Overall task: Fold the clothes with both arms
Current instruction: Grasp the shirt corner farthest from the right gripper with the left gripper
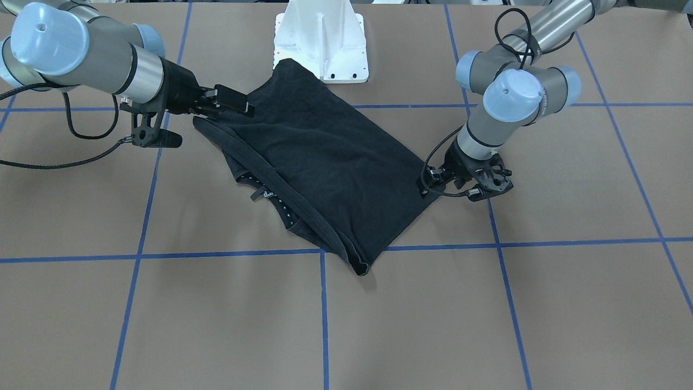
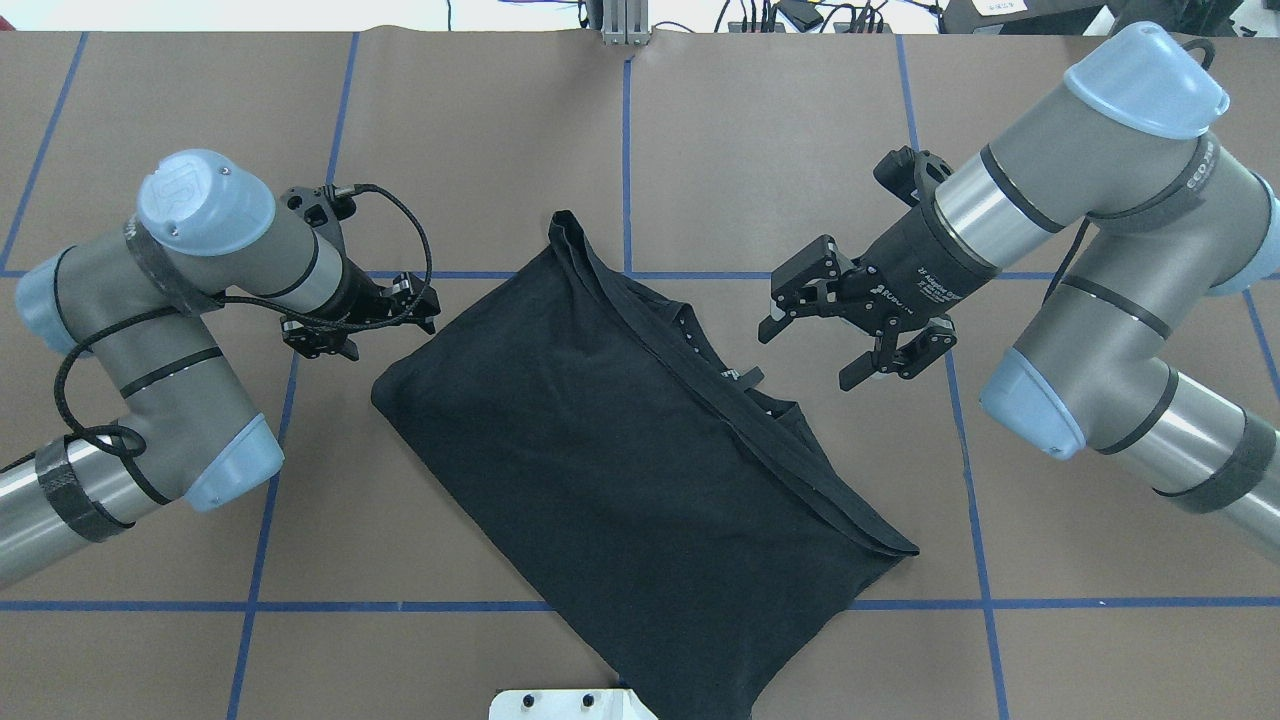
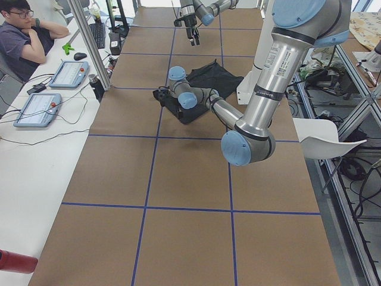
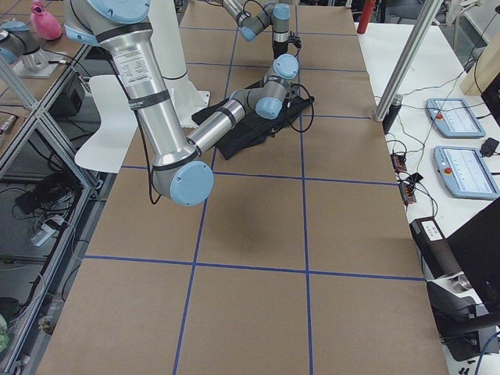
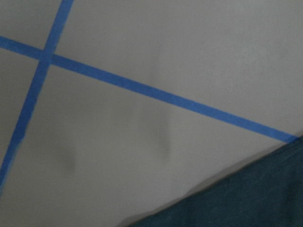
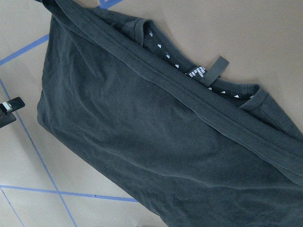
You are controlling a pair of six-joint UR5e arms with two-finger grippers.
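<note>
Fingers apart and pointed down, left black two-finger gripper [image 2: 365, 320] just beside a corner of the folded black short-sleeved T-shirt [image 2: 620, 470]. Spread wide, right black two-finger gripper [image 2: 806, 358] near the shirt's collar edge. Under the shirt, brown paper-covered table [image 2: 1100, 520] gridded with blue tape lines [image 1: 324, 319]. At another shirt corner, white pedestal base [image 1: 325, 43]. Well apart from the shirt, white side bench [image 3: 24, 173] with tablets, seated person [image 3: 24, 36].

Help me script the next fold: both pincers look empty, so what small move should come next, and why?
Probably lower the left pincer onto the T-shirt corner beside it. The shirt lies folded over, diagonal; both pincers stand open and off the cloth, the left pincer by that corner, so a grasp must precede another fold.
</note>
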